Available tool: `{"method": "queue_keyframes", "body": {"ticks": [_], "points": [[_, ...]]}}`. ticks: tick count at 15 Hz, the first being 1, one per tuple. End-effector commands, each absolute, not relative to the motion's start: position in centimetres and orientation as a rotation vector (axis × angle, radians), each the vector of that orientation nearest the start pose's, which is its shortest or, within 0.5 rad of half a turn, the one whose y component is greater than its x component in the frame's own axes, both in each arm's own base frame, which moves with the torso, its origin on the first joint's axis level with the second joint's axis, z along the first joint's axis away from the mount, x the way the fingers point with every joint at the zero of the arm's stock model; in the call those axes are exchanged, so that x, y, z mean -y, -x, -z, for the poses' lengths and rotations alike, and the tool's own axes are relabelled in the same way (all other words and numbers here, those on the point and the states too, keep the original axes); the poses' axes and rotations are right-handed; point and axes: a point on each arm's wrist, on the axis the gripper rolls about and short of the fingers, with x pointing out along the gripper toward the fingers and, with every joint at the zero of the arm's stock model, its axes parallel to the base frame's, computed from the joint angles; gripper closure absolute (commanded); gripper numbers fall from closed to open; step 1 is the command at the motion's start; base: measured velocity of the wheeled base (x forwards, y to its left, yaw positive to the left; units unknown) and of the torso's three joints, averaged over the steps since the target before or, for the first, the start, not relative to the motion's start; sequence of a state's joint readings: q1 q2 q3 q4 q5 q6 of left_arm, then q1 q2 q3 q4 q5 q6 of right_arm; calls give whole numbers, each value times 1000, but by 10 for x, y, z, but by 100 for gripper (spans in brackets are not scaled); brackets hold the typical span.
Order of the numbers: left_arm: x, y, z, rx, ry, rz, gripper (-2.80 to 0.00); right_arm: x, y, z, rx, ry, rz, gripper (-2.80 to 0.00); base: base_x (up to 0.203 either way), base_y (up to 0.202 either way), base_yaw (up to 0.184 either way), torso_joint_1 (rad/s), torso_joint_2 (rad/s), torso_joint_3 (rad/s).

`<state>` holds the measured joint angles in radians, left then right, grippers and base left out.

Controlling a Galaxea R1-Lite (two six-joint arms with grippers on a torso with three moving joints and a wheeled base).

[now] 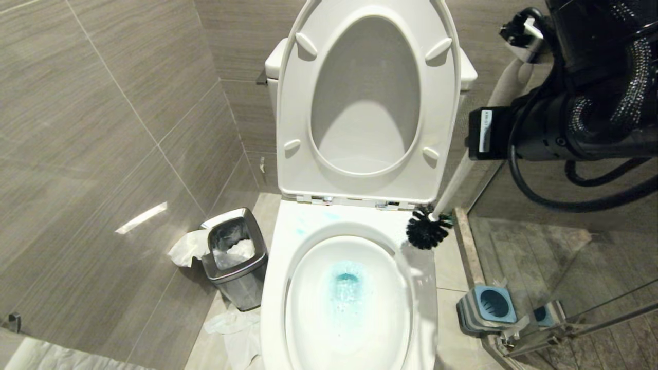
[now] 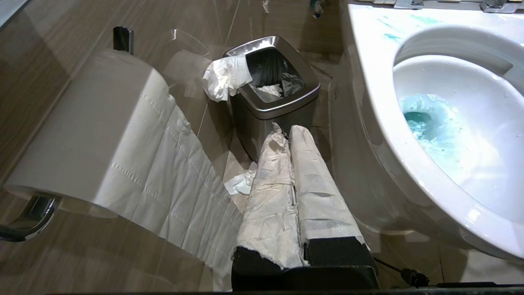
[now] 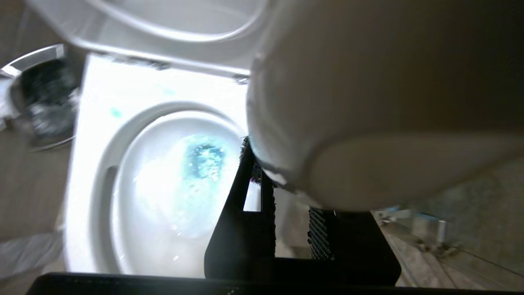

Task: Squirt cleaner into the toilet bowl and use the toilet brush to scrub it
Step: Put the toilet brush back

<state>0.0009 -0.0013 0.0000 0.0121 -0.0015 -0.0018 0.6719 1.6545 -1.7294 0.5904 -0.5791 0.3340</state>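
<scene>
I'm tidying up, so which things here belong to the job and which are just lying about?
Job:
brush, held by the right claw
bowl, blue cleaner pooled inside
holder

Lying about:
bin
tissue hanging off the bin's edge
paper roll

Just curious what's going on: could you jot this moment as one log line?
right claw: shut on toilet brush | brush head: over rim, out of toilet bowl | bowl: blue cleaner pooled | left claw: shut, beside bin
</scene>
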Motion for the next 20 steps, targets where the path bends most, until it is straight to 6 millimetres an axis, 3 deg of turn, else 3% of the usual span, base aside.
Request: {"method": "queue_keyframes", "body": {"ticks": [1, 7, 10, 15, 18, 20], "points": [[0, 23, -74, -12, 2, 0, 0, -137, -232, -345, -408, -51, 73, 0, 0, 0, 0, 0, 0, 0], [0, 23, -74, -12, 2, 0, 0, -73, -247, -322, -473, -60, 304, 0, 0, 0, 0, 0, 0, 0], [0, 23, -74, -12, 2, 0, 0, -47, -265, -302, -422, -129, 322, 0, 0, 0, 0, 0, 0, 0], [0, 23, -74, -12, 2, 0, 0, -7, -293, -223, -422, -137, 288, 0, 0, 0, 0, 0, 0, 0], [0, 23, -74, -12, 2, 0, 0, 1, -285, -181, -481, -142, 263, 0, 0, 0, 0, 0, 0, 0], [0, 23, -74, -12, 2, 0, 0, 7, -281, -169, -486, -151, 268, 0, 0, 0, 0, 0, 0, 0]]}}
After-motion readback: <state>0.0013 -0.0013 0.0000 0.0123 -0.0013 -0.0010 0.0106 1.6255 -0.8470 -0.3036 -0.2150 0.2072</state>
